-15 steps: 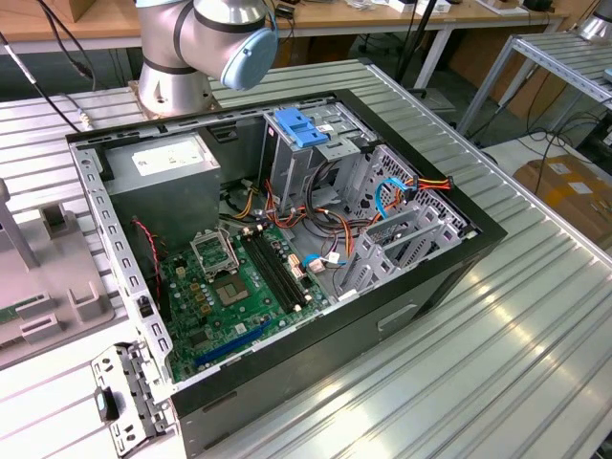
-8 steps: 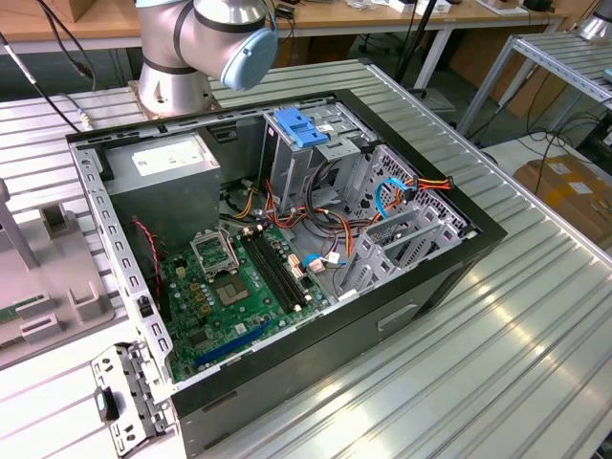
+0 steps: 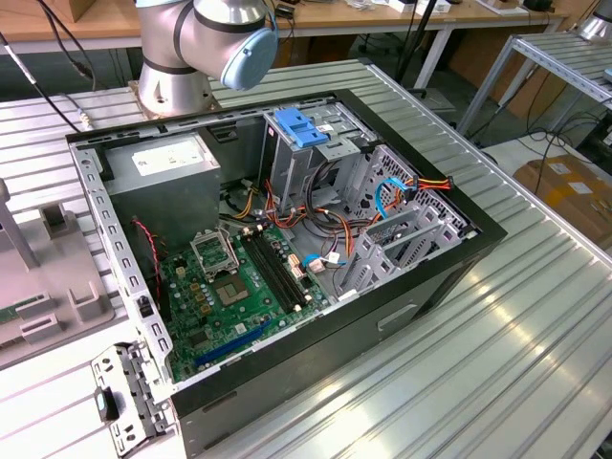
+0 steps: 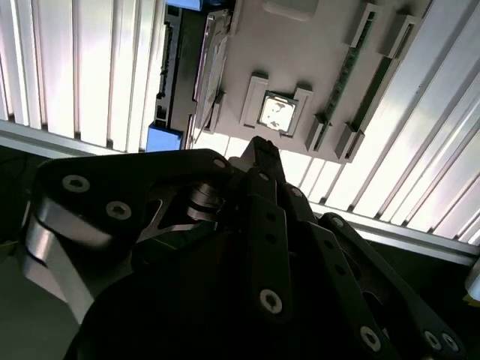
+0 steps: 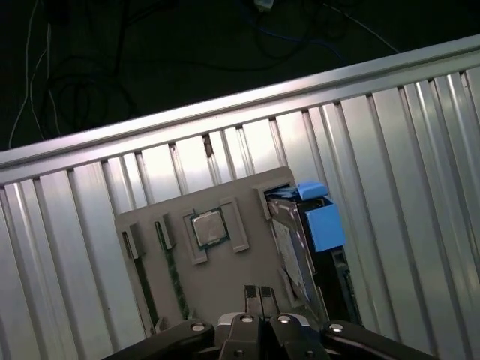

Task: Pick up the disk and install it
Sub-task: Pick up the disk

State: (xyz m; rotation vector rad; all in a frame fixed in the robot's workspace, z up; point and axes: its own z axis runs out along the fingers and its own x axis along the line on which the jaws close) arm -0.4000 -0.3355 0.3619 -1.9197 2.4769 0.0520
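Exterior view's left: the grey tray [image 3: 38, 282], just beside the open computer case [image 3: 402, 325]. In the first wrist view my gripper [image 5: 259, 294] hangs above that tray, tips pressed together with nothing between them, as far as I can judge from this steep angle. The disk [image 5: 292, 255] stands on edge in a slot along one side of the tray, blue rails [image 5: 324, 226] on it, apart from the gripper. A processor chip [image 5: 209, 228] and memory sticks [image 5: 169, 266] sit in neighbouring slots. My read of the step: approach for the pick, disk not yet grasped. To do it well I'd spread the fingers wide before descending, square them across the disk's two flat faces, centre on its upper edge and keep off the chip holder. Mid exterior view: the cage with blue cap [image 3: 299, 127] inside the case. The surface is a ribbed aluminium table [image 3: 516, 363], shiny, probably slippery. Exterior view's right: another metal-frame table [image 3: 564, 57], a cardboard box [image 3: 569, 186] on the floor, wooden benches [image 3: 382, 14] behind.
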